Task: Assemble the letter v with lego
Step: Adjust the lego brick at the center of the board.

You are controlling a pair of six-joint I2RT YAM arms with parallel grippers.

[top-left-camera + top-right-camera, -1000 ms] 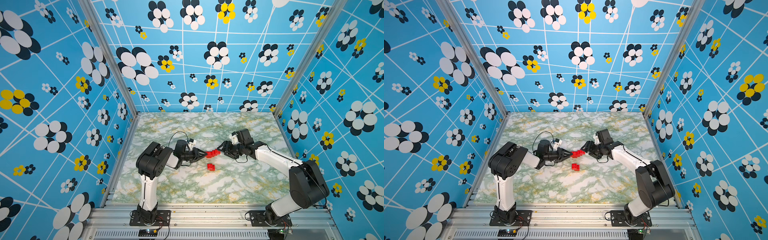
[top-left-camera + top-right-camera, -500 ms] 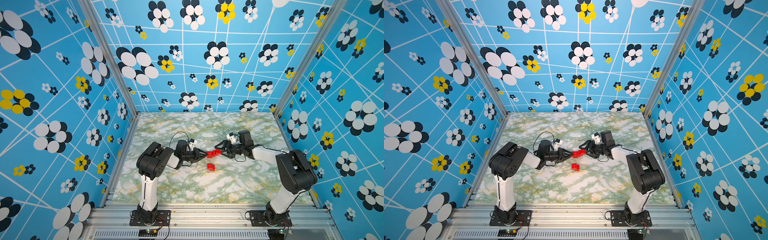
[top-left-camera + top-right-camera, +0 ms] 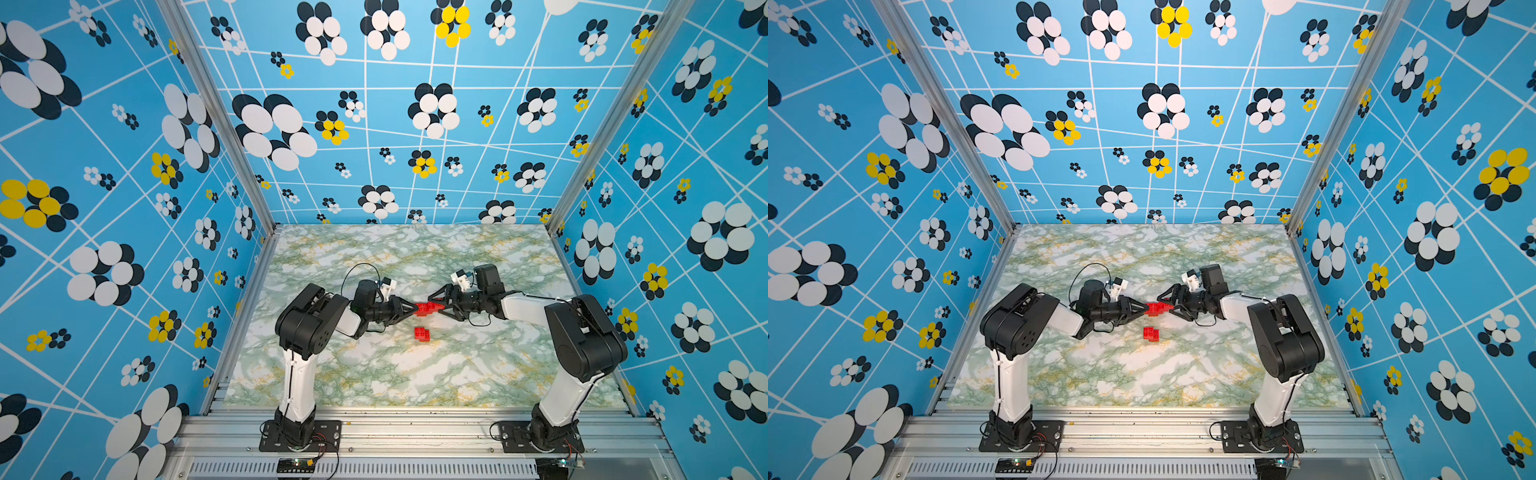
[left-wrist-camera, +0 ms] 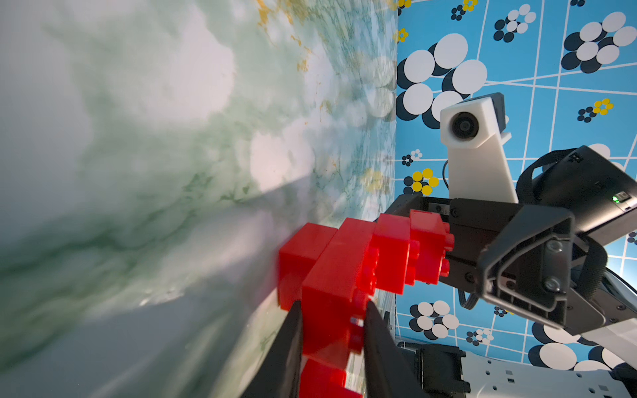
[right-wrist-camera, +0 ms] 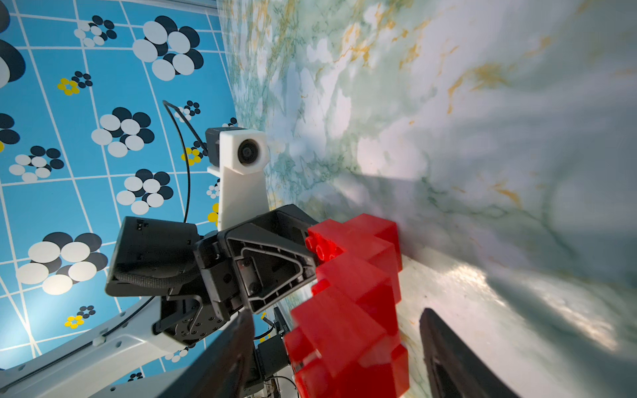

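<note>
In both top views, the left hand (image 3: pixel 414 310) is clenching one end of the red lego staircase (image 3: pixel 427 308), low over the middle of the tabletop (image 3: pixel 415 382). The right hand (image 3: pixel 437 306) is standing open around the other end, and a loose lego pair (image 3: pixel 422 333) is lying just toward the front edge. In the left wrist view, slim black fingers (image 4: pixel 289 348) are pinching glossy, hard, studded blocks stepping like stairs. In the right wrist view, the fingers (image 5: pixel 455 361) are flanking the staircase (image 5: pixel 355 310), gaps showing on both sides. My read: the right hand should be taking over the staircase, with the left letting go.
</note>
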